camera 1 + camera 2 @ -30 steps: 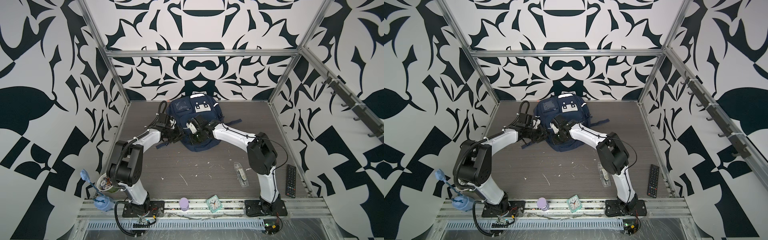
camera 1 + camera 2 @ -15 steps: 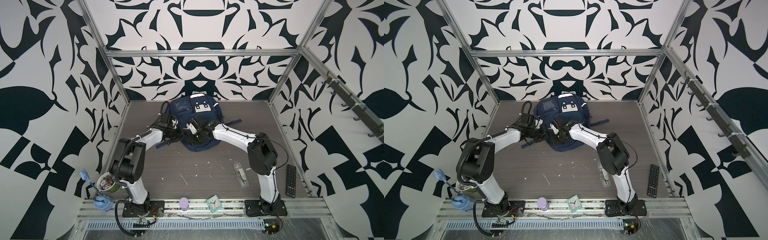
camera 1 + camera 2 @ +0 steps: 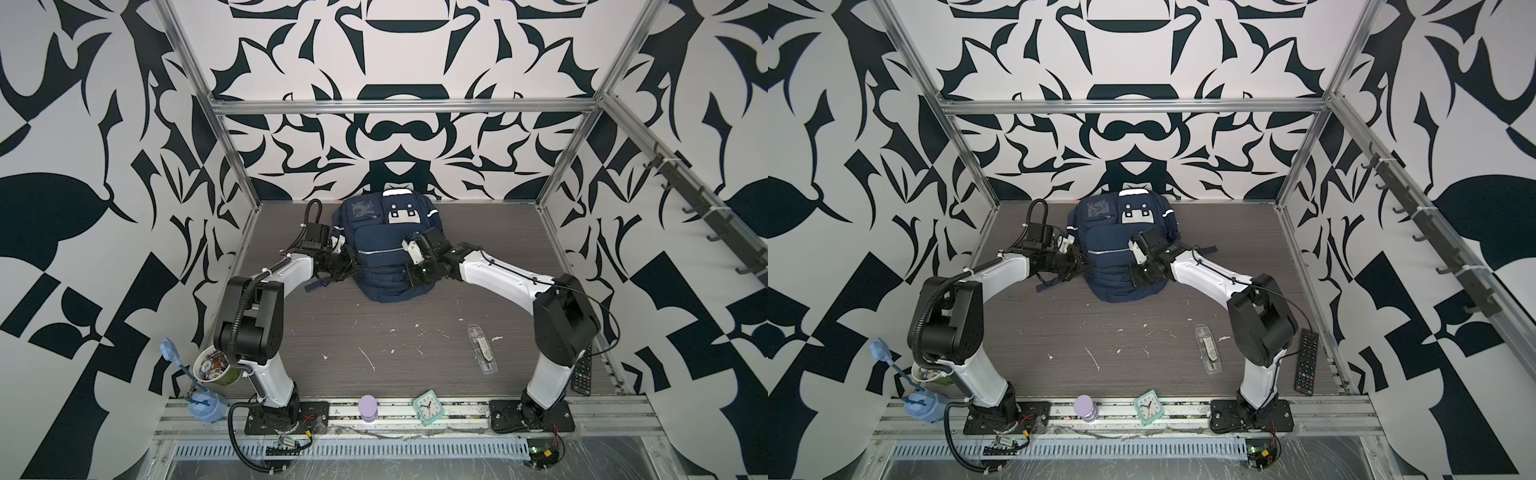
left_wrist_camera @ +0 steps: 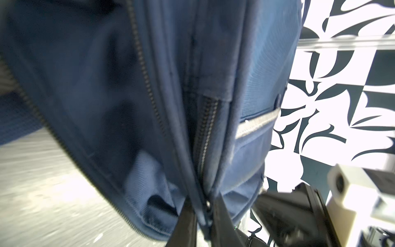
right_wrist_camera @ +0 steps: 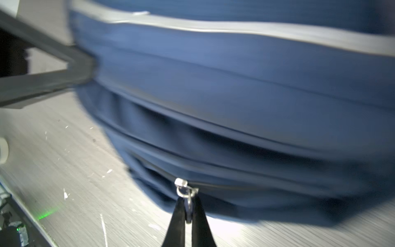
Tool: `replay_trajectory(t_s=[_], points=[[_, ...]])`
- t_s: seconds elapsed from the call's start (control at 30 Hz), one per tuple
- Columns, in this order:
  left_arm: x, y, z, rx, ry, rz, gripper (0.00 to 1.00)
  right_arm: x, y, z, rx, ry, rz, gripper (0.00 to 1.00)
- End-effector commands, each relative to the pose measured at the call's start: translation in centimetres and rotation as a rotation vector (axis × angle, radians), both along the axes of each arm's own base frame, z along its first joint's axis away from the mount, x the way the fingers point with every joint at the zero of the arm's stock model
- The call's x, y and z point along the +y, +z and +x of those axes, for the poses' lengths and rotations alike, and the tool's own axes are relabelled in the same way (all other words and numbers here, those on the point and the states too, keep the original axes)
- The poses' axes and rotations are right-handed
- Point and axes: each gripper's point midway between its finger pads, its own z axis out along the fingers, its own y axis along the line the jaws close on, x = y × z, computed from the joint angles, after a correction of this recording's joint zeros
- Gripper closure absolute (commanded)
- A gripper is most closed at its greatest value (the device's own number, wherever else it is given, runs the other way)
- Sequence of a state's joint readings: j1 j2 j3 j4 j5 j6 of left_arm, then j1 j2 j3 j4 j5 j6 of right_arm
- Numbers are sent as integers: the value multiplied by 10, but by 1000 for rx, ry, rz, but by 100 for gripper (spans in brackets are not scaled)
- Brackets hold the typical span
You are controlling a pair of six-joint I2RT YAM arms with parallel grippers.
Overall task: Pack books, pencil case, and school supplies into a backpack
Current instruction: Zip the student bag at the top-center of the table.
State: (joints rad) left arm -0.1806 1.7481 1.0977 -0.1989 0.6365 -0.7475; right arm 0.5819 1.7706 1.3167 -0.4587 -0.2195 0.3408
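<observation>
The navy backpack [image 3: 382,249] [image 3: 1115,253] lies flat at the back of the table. At its left side, my left gripper [image 3: 347,266] [image 4: 203,205] is shut on a fold of blue fabric beside a zip. My right gripper [image 3: 409,276] [image 5: 189,201] is at the backpack's near right edge, shut on a silver zip pull [image 5: 184,190]. The school supplies, a clear packet [image 3: 482,349] [image 3: 1207,348], lie on the table in front of the right arm. The books and the pencil case are out of view.
A black remote [image 3: 582,370] lies by the right arm's base. On the front rail stand a teal alarm clock [image 3: 428,407] and a purple cap [image 3: 368,408]. A paper cup [image 3: 214,368] sits at the front left. A loose strap [image 3: 320,284] trails from the backpack's left side.
My left gripper has closed on the backpack's fabric, and its arm has shifted a little to the left. The right gripper has moved to the right.
</observation>
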Motion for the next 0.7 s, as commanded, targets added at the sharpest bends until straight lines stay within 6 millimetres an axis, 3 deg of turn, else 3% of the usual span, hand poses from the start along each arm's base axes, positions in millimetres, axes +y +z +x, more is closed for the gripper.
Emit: replay_trajectory(t_s=[0.0,0.07,0.33,0.53,0.67], points=[[34,-9,31,-41,119,90,88,-43,10,0,6,-84,-40,100],[33,-11,35,-40,128,82,87,-46,9,-2,12,-87,-49,100],[18,-8,62,-46,126,63,79,10,15,-17,-11,28,-21,100],[5,23,84,-98,110,22,53,58,17,-22,-22,108,-6,100],[-5,37,74,-118,61,37,48,80,14,-16,-20,133,4,100]])
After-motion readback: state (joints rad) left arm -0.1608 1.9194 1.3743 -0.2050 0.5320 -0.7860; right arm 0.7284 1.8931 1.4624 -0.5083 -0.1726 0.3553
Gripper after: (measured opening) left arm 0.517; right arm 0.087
